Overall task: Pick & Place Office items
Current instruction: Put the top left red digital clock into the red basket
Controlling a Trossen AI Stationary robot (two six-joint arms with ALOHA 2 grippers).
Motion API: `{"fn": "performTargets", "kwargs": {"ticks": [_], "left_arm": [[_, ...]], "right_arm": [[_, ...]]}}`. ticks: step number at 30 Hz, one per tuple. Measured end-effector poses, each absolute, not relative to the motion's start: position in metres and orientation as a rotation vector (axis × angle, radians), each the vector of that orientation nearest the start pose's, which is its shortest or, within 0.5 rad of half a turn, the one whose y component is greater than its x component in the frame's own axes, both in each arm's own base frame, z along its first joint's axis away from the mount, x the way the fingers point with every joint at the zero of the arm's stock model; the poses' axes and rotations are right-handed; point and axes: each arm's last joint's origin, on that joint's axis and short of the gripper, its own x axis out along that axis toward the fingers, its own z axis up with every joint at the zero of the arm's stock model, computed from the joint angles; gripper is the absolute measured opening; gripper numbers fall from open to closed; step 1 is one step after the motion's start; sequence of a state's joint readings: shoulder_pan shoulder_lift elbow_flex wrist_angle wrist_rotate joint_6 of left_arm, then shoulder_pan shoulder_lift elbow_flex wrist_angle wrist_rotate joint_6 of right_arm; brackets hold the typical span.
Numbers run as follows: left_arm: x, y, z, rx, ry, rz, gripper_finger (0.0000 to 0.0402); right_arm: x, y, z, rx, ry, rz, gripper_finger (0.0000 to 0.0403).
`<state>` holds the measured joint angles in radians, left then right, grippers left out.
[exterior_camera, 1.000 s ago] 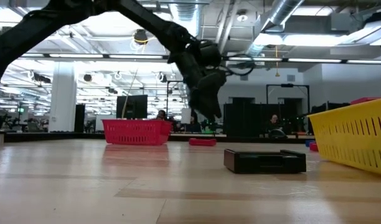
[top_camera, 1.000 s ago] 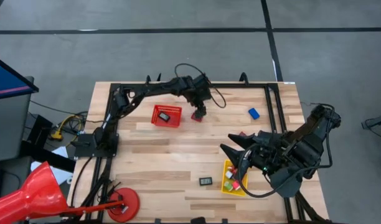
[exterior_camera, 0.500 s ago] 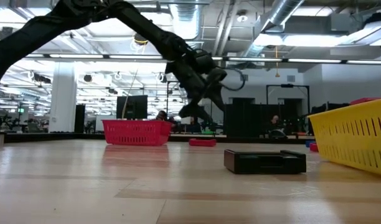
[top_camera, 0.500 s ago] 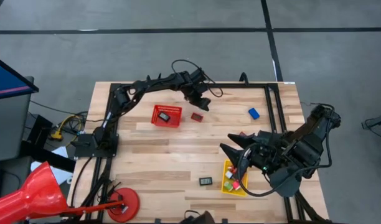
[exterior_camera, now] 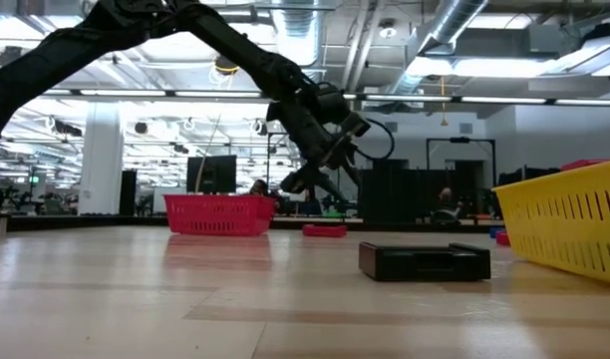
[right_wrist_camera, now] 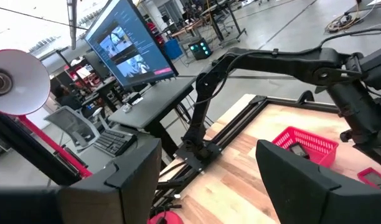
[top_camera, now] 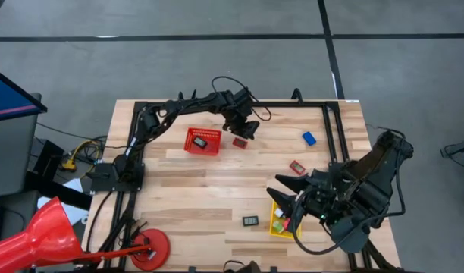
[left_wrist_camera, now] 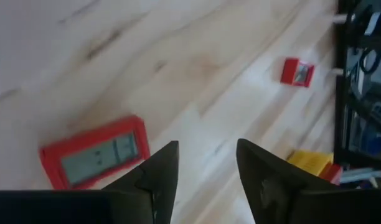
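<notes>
pale wood tabletop (top_camera: 202,189), gaping left gripper (top_camera: 246,130) above red display piece (top_camera: 239,142), right gripper (top_camera: 281,199) likewise spread.

Worktop (exterior_camera: 185,309): pale wood, running back into a lit hall.
Left arm: dark, reaching in from the upper left.
Left claw (exterior_camera: 320,172): raised above the worktop, beyond the flat red item (exterior_camera: 324,229).
Red mesh basket (exterior_camera: 218,211): far back, left of centre.
Flat dark item (exterior_camera: 424,259): lying nearer, right of centre.
Yellow bin (exterior_camera: 569,219): right edge, slotted wall showing.

A red mesh basket (top_camera: 203,141) (holding one piece) and a yellow bin (top_camera: 274,224).
</notes>
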<state>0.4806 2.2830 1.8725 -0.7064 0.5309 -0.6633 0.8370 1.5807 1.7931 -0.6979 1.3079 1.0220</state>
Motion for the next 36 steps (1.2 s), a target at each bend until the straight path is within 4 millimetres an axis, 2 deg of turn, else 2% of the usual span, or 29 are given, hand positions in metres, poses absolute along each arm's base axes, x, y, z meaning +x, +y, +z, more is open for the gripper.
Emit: {"fn": "performTargets", "kwargs": {"ticks": [3,5,7,10,11,12,14,16,18,21,24,27,32,36], "left_arm": [[0.431,0.204,0.183,-1.097,1.041,0.251,0.0155],[0.436,0.19,0.196,-0.99,1.07,0.169,0.0156],[0.442,0.164,0.214,-0.789,1.115,0.106,0.016],[0.448,0.119,0.238,-0.346,1.206,0.205,0.0167],[0.448,0.112,0.242,-0.256,1.233,0.219,0.017],[0.448,0.108,0.244,-0.249,1.244,0.216,0.0174],[0.445,0.117,0.24,-0.401,1.276,0.194,0.0184],[0.437,0.136,0.227,-0.557,1.333,0.229,0.0194],[0.429,0.158,0.219,-0.63,1.358,0.295,0.0203],[0.417,0.186,0.226,-0.704,1.314,0.344,0.021],[0.405,0.202,0.228,-0.793,1.323,0.353,0.0211],[0.399,0.208,0.223,-0.859,1.37,0.365,0.0206],[0.392,0.204,0.199,-0.895,1.561,0.307,0.0192],[0.411,0.194,0.202,-0.829,1.428,0.25,0.0186]], "right_arm": [[0.234,0.22,0.441,0.58,-0.027,-0.515,0.0256],[0.233,0.223,0.44,0.577,-0.022,-0.505,0.0256],[0.233,0.225,0.44,0.576,-0.022,-0.504,0.0256],[0.231,0.228,0.439,0.563,-0.033,-0.511,0.0256],[0.23,0.229,0.439,0.562,-0.037,-0.514,0.0256],[0.23,0.229,0.439,0.565,-0.044,-0.519,0.0256],[0.23,0.228,0.44,0.573,-0.05,-0.521,0.0256],[0.229,0.229,0.44,0.576,-0.052,-0.519,0.0256],[0.23,0.229,0.442,0.588,-0.058,-0.516,0.0256],[0.229,0.232,0.441,0.595,-0.059,-0.507,0.0256],[0.228,0.236,0.44,0.588,-0.06,-0.506,0.0256],[0.227,0.236,0.44,0.588,-0.06,-0.506,0.0256],[0.23,0.233,0.44,0.561,-0.059,-0.52,0.0256],[0.231,0.232,0.44,0.567,-0.057,-0.518,0.0256]]}}
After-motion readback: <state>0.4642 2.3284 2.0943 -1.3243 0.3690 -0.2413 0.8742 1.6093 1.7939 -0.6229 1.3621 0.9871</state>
